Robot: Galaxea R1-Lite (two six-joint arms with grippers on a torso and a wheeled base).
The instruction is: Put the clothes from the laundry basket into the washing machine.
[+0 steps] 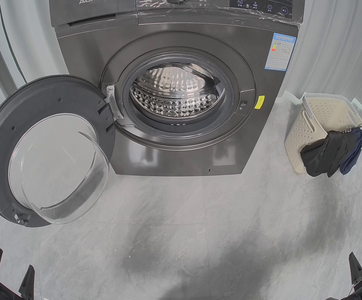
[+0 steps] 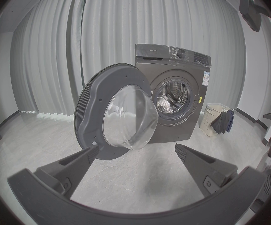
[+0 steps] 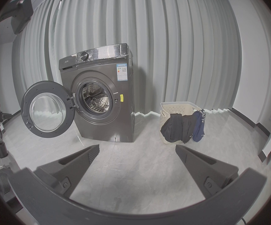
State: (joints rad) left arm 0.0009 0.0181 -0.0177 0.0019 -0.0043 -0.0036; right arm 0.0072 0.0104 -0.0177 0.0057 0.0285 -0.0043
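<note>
My left claw (image 2: 136, 147) and right claw (image 3: 137, 147) hang spread, grasping nothing. Dark clothes (image 1: 333, 153) drape over the laundry basket (image 1: 314, 109) rim, at 3 o'clock from the washing machine (image 1: 177, 34). My right wrist view adds the machine's side wall.

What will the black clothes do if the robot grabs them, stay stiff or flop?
Probably flop: the black clothes droop limply over the basket rim. A dangling end might drag the blue garment beside them along.
</note>
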